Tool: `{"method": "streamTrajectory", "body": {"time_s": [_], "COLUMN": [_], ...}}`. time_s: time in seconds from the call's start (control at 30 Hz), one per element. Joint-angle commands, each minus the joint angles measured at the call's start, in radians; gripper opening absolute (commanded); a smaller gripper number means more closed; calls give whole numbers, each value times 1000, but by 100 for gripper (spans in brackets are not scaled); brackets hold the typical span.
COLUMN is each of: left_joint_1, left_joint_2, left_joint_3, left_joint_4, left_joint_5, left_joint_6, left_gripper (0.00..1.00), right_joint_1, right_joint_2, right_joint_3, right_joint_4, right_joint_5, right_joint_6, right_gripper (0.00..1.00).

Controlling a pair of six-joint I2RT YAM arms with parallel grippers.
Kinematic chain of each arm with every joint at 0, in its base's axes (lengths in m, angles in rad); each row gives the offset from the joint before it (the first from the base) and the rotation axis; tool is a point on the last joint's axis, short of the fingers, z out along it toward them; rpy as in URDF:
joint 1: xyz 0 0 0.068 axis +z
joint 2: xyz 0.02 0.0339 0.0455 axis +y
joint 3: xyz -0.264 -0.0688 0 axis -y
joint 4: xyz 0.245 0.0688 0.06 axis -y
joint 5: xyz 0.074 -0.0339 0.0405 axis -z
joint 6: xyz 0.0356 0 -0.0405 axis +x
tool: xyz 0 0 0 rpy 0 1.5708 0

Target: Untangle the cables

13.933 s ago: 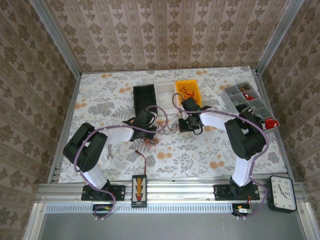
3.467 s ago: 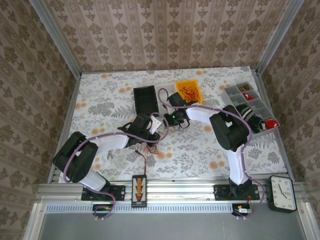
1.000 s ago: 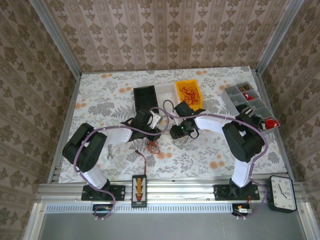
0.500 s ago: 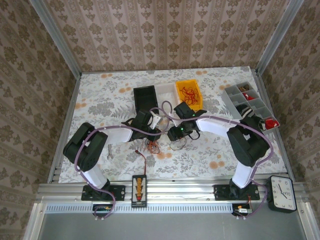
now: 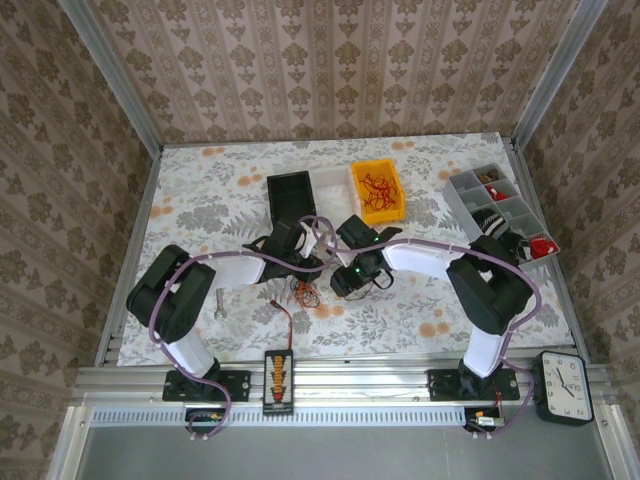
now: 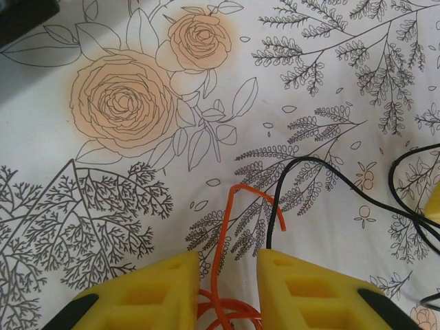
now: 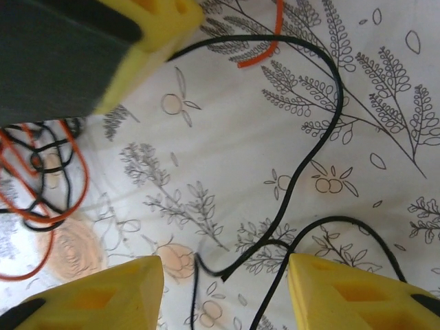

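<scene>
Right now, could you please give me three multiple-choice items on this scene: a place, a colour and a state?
1. Where does the yellow bin stand? A) far side, right of the black tray B) near edge C) left edge
2. What colour is the wire between the left gripper's jaws? A) blue B) green C) orange
3. How do the right gripper's jaws stand? A) shut tight B) apart over a black wire C) clamped on the bin
Answers: 1A, the top view shows it there; 2C, the orange wire runs up between them; 3B, a wide gap shows.
</scene>
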Motion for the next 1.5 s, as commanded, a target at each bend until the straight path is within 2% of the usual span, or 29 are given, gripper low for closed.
{"method": "streamTrajectory", "body": {"time_s": [0.0,0.23,0.3,0.43,0.57,0.8,1.13,1.23,1.4,1.47], "left_joint_1": [1,5,6,7,9,13,15,15,15,15], "left_joint_2": [6,9,11,11,9,2,-2,0,0,9], "left_joint_3": [-8,-9,-9,-8,-3,-3,-5,-3,3,12], "left_joint_4": [22,32,31,29,21,-6,-9,-4,22,24], "left_joint_5": [3,7,6,5,7,3,-2,-5,4,-1], "left_joint_6": [-17,-23,-24,-25,-19,-2,1,0,-13,-14], "left_gripper": [28,28,28,32,36,39,41,42,43,38], "right_joint_1": [28,42,46,46,9,-214,-577,-624,-632,-642], "right_joint_2": [41,78,83,57,-6,-134,-314,-363,-473,-522], "right_joint_3": [46,61,61,27,-30,-98,-209,-227,-229,-229], "right_joint_4": [-43,-39,-37,-2,47,90,117,115,118,112], "right_joint_5": [99,144,161,225,268,330,306,318,317,347], "right_joint_6": [-13,-11,-11,1,38,197,384,381,359,377], "right_gripper": [53,49,41,15,7,4,4,4,5,5]}}
